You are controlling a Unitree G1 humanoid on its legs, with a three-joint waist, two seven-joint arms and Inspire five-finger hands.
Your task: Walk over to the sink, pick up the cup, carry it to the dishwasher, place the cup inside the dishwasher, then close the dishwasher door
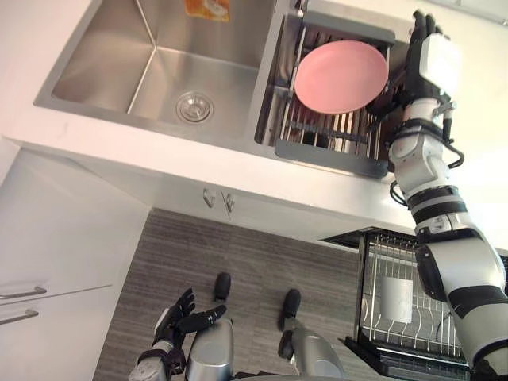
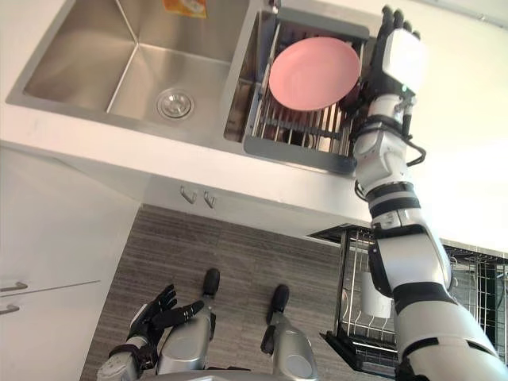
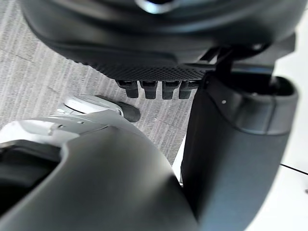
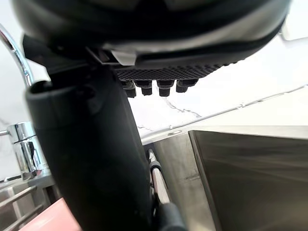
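Observation:
A white cup (image 1: 397, 299) lies on its side in the wire rack (image 1: 432, 337) of the open dishwasher at the lower right, partly behind my right forearm. My right hand (image 1: 430, 57) is raised over the counter, just right of the dish rack (image 1: 325, 151) in the sink's right side. Its fingers are straight and hold nothing. A pink plate (image 1: 341, 77) lies on that rack next to the hand. My left hand (image 1: 184, 317) hangs low above the floor, open and empty.
The steel sink basin (image 1: 159, 71) with its drain (image 1: 194, 107) lies to the left, an orange item (image 1: 208, 8) at its far wall. A chrome tap (image 4: 19, 139) stands by the rack. White cabinets with handles (image 1: 216, 200) run under the counter.

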